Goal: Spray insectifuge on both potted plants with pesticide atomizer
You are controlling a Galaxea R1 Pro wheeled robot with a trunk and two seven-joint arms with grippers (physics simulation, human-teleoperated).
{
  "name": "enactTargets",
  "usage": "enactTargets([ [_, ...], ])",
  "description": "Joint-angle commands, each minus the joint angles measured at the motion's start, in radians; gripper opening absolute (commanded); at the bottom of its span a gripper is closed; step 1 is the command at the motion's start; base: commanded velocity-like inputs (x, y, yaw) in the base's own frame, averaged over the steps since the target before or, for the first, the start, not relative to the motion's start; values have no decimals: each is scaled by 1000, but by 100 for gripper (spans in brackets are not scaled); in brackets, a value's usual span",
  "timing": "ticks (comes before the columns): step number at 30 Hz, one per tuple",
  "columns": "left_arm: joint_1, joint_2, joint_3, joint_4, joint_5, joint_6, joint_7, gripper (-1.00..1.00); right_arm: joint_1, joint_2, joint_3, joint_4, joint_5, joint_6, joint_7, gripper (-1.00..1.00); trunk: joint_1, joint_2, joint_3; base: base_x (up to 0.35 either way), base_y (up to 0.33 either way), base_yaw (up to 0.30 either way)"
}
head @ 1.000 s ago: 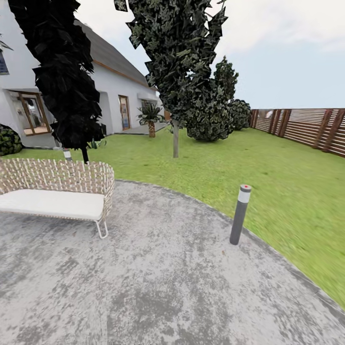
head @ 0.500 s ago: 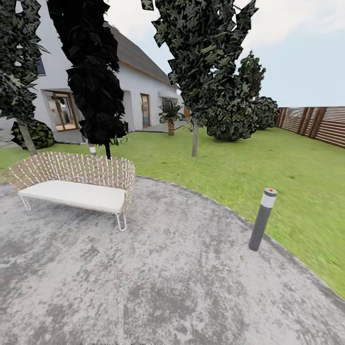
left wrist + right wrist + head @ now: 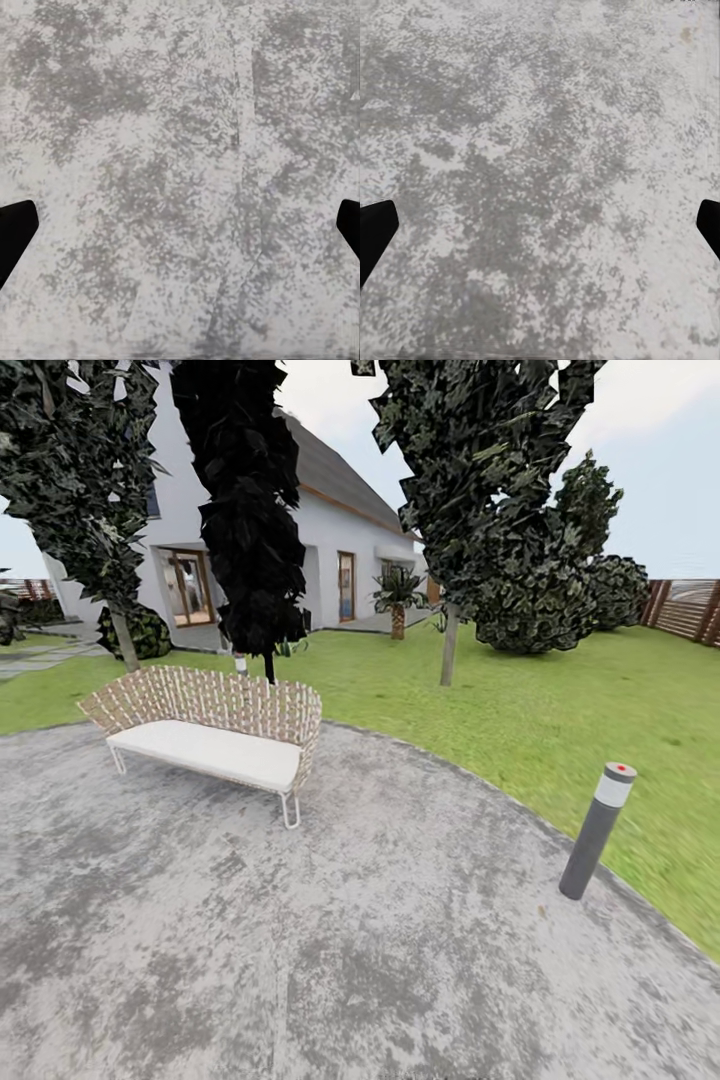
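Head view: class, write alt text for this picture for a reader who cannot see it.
A round grey paved patio in a garden holds a wicker sofa with a white cushion at the left and a grey bollard lamp at its right edge. Behind lie green lawn, dark trees, a small palm, a white house and a slatted wooden fence at far right.

Grey mottled patio, green lawn, tan-woven white-cushioned bench.
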Motion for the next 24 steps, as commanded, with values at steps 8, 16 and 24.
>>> enactTargets([
  [8, -2, 1, 3, 1, 0, -4, 2, 100, 0, 0, 0, 0, 0, -2, -1, 100, 0, -1, -7, -100, -68, 273],
  [16, -1, 1, 0, 0, 0, -3, 1, 100, 0, 0, 0, 0, 0, -2, -1, 100, 0, -1, -12, -4, -2, 274],
  [24, -2, 1, -1, 0, -1, -4, 1, 100, 0, 0, -1, -1, 1, -2, -1, 100, 0, -1, -14, 0, 0, 276],
])
